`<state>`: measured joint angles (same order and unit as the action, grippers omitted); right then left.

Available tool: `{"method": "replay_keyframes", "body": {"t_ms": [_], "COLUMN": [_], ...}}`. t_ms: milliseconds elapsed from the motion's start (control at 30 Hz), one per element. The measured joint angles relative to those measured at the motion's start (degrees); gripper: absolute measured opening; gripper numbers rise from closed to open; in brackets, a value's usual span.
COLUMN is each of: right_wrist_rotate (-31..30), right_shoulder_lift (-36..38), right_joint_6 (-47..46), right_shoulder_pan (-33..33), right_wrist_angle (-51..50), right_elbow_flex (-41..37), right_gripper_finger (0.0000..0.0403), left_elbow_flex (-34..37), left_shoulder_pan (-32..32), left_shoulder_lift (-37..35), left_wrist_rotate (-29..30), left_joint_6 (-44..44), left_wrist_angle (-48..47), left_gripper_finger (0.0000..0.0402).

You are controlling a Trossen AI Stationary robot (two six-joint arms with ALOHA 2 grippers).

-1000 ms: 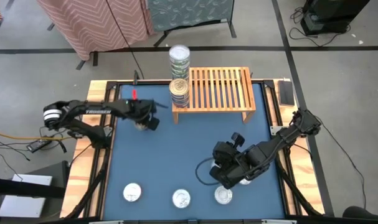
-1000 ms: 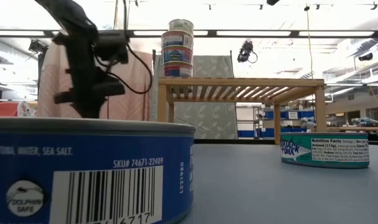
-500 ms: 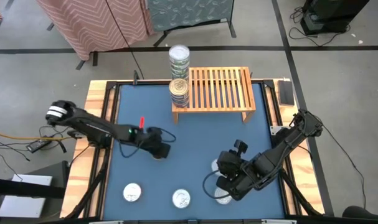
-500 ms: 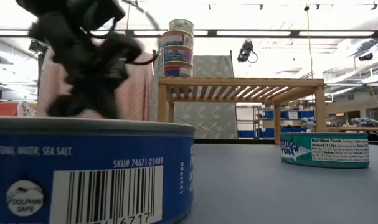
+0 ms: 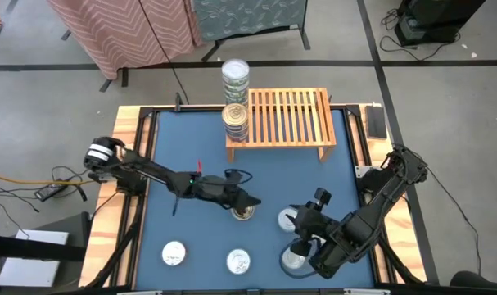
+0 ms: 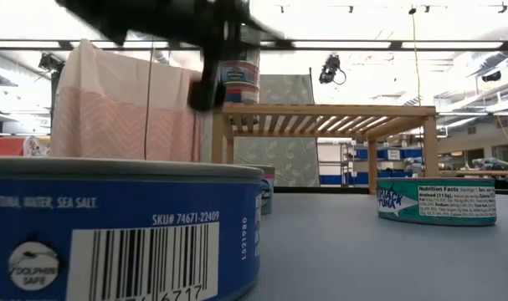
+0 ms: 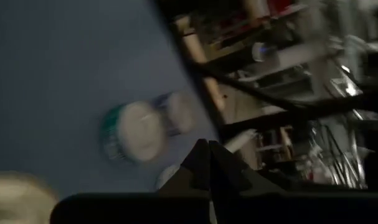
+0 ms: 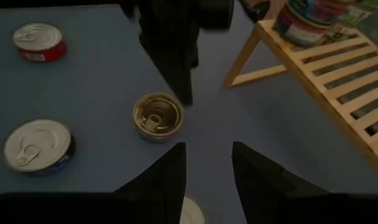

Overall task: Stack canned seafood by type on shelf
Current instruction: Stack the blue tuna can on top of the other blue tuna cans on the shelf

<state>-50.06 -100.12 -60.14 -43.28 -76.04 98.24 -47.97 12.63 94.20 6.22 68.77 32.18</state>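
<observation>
The shelf (image 5: 285, 115) stands at the table's far side, with two stacks of cans (image 5: 236, 119) at its left end. A gold-topped can (image 5: 244, 213) sits on the blue mat at mid-table. My left gripper (image 5: 255, 201) is shut and reaches almost level from the left, its tips well above that can. My right gripper (image 8: 207, 177) hovers open above the near right area with nothing between its fingers. Below it lie a teal-sided can (image 5: 288, 218) and a silver-topped one (image 5: 292, 259). My left gripper's shut fingertips (image 8: 185, 98) hover well above the gold-topped can, coming slanting from the table's left. They do not touch it. The can rests flat on the mat.
A red-sided can (image 8: 39, 40) and a blue-sided can (image 8: 36, 146) lie near the front edge, left of centre. The same blue can (image 6: 120, 226) fills the low view's foreground. The wooden table frame (image 5: 133, 123) borders the mat. A dark phone-like object (image 5: 377, 123) lies on the right rail.
My left gripper has swept from the table's left toward its middle and near side, tipping from pointing down to almost level, still shut. The gold-topped can has slid along the mat with it. My right gripper has drifted a little toward the near edge.
</observation>
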Motion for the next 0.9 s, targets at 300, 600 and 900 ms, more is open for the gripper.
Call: {"method": "replay_keyframes", "body": {"t_ms": [300, 600, 900], "right_wrist_rotate": [-7.32, 11.52, 22.00], "right_shoulder_lift": [0.02, -0.17, -0.15], "right_joint_6": [0.53, 20.56, 33.87], "right_shoulder_pan": [1.14, 10.71, 23.18], "right_wrist_angle": [20.36, 92.22, 92.71], "right_elbow_flex": [-14.23, -44.09, -46.25], "right_gripper_finger": [0.0131, 0.0096, 0.0023], "left_elbow_flex": [-7.95, -8.35, -5.00], "left_shoulder_pan": [6.03, 11.87, 14.38], "left_shoulder_lift": [-19.80, -32.67, -29.63], "left_wrist_rotate": [9.63, 18.03, 14.32], "left_joint_6": [-33.14, -37.69, -43.87], "left_wrist_angle": [-33.98, -50.40, -49.99], "left_gripper_finger": [0.0001, 0.0022, 0.0097]}}
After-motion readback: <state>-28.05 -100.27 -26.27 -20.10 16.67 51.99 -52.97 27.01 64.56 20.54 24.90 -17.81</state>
